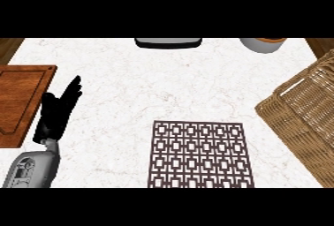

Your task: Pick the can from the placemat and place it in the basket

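A brown patterned placemat [199, 154] lies on the white marble counter at lower centre, with nothing standing on it. No can shows anywhere in the head view. A woven wicker basket [306, 112] fills the right edge, tilted in view, with only its wall and rim visible. My left hand [58, 110] rests at the left, fingers straight and pointing up, open and holding nothing. My right hand is out of view.
A wooden cutting board [20, 101] lies at the left edge beside my left hand. At the back edge sit a dark grey appliance base [168, 42] and a grey pot with an orange-brown rim [263, 43].
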Tool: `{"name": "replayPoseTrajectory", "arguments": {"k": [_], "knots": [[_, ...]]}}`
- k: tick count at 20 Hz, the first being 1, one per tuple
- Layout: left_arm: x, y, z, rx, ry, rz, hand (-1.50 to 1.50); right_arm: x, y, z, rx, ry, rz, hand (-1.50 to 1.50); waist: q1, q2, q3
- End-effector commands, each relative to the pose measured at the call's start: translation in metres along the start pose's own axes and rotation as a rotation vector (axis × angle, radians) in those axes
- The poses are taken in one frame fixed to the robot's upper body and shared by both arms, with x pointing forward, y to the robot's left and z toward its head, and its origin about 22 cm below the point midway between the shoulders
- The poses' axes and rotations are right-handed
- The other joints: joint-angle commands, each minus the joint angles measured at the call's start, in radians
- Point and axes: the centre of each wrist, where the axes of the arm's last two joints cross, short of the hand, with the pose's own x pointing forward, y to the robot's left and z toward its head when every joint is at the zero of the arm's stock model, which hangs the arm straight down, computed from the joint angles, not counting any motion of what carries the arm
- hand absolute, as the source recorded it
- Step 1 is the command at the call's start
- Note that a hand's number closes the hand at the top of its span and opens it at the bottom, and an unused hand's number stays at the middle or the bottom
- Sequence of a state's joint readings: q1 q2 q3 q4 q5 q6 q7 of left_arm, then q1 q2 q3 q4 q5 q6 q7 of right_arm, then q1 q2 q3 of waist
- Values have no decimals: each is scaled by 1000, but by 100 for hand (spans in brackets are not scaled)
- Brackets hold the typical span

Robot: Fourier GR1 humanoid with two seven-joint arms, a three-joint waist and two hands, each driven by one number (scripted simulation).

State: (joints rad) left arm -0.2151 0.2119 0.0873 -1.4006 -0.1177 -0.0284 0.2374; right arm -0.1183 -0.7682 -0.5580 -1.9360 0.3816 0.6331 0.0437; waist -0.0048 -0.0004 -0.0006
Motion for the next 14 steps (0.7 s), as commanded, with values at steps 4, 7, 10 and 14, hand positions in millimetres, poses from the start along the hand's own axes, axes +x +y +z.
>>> {"name": "replayPoseTrajectory", "arguments": {"k": [4,7,10,14], "knots": [[5,-12,-6,-12,-12,-7,0,-45,-21,-21,82,4,-48,150,7,1,1],[15,-17,-1,4,-14,1,0,-70,2,-30,147,82,-164,150,15,2,1],[-6,-19,-3,-6,1,-6,0,-77,28,-27,151,110,-258,-150,4,1,0],[3,-4,-4,-14,-11,-10,0,-91,39,-43,98,86,-322,-150,10,2,1]]}}
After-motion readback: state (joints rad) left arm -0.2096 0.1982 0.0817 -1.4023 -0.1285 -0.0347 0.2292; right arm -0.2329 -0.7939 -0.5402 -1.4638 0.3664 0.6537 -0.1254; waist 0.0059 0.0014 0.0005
